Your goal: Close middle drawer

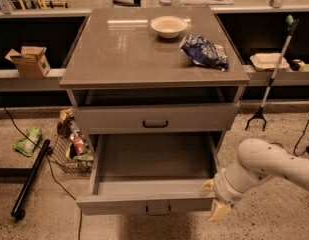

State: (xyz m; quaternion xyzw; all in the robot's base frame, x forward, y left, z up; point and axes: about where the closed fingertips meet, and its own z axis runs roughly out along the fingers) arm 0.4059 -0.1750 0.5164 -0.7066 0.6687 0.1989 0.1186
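Middle drawer (144,203), a wide shallow grey drawer with a low front panel and a small dark bar handle, was seen pulled well out of the flat-topped grey cabinet (134,54). Above it, the taller-fronted grey top drawer (194,118) was shut. The rounded white robot arm (274,164) was reached in from the right side of the view. Its 2-finger gripper with cream tips (213,199) was placed at the right end of the open drawer's front panel. The fingers were held apart, 1 just above the panel's corner and 1 lower beside it; whether the panel was touched could not be told. On the cabinet top a crumpled blue snack bag (205,51) was laid near the right edge. A shallow cream bowl (168,26) was set further back, to its left.
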